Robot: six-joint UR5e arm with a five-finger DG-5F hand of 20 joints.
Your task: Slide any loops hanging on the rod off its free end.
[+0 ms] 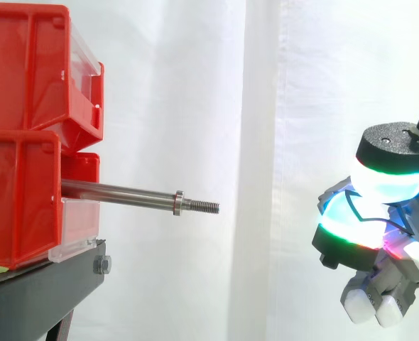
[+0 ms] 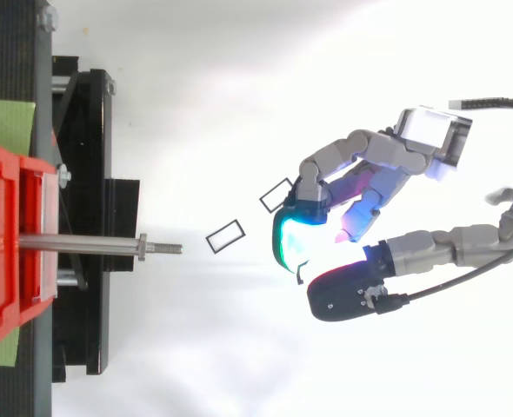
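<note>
A bare steel rod point(image 1: 124, 193) sticks out level from the red bins point(image 1: 21, 206), and its threaded free end point(image 1: 204, 207) points right. Nothing hangs on it. From above, the rod point(image 2: 83, 245) ends at a nut and a short thread. Two small black rectangular outlines are marked on the white ground to the right of the rod's tip; the farther one lies close by a fingertip. My hand point(image 1: 380, 213) hovers well right of the rod at about its height. Its fingers point(image 2: 352, 152) are curled, glowing cyan and green, with a thin black loop seen between them.
The red bins are stacked on a black stand point(image 1: 46, 284) at the left. A white curtain point(image 1: 266, 106) hangs behind. There is open space between the rod's tip and the hand.
</note>
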